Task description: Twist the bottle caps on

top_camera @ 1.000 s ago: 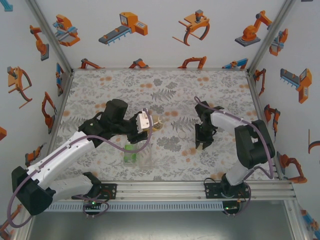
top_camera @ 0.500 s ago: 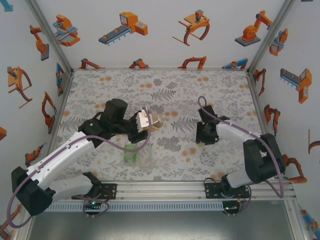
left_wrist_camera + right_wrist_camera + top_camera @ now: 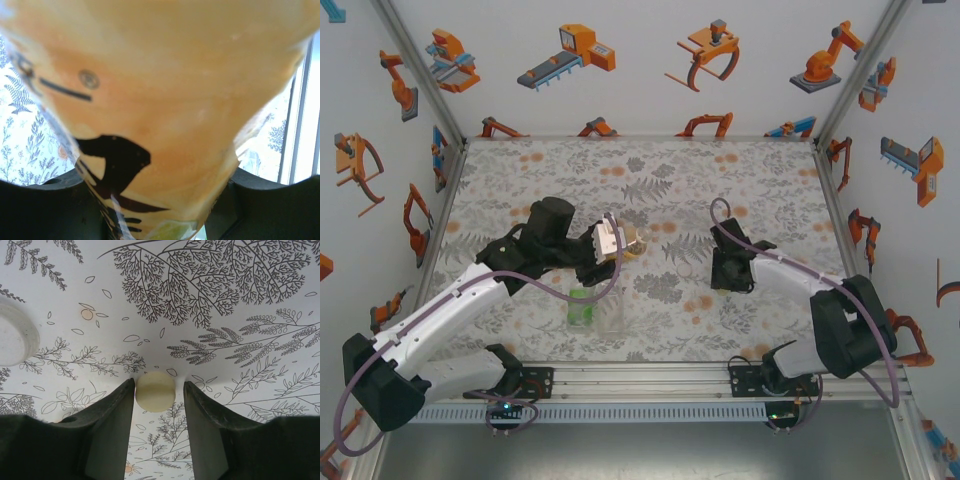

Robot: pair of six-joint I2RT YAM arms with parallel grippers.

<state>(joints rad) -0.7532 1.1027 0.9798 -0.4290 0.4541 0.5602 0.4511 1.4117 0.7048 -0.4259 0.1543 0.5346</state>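
Observation:
My left gripper (image 3: 616, 243) is shut on the amber bottle (image 3: 633, 243) and holds it above the table's middle. In the left wrist view that bottle (image 3: 165, 85), with its yellow label and dark characters, sits between my black fingers (image 3: 45, 210). A short green bottle (image 3: 582, 305) and a clear bottle (image 3: 612, 311) stand just in front of it. My right gripper (image 3: 158, 390) points down at the table, open, around a yellowish cap (image 3: 155, 392). Its left finger touches the cap and a small gap shows at the right finger. From above, the right gripper (image 3: 727, 280) is right of centre.
A pale round cap (image 3: 12, 337) lies on the table left of my right gripper. The floral tablecloth (image 3: 650, 180) covers the table, with walls on three sides and a metal rail (image 3: 640, 378) along the near edge.
My right gripper has shifted slightly away from the near edge and its elbow has swung out to the right. The left arm and the amber bottle have not moved.

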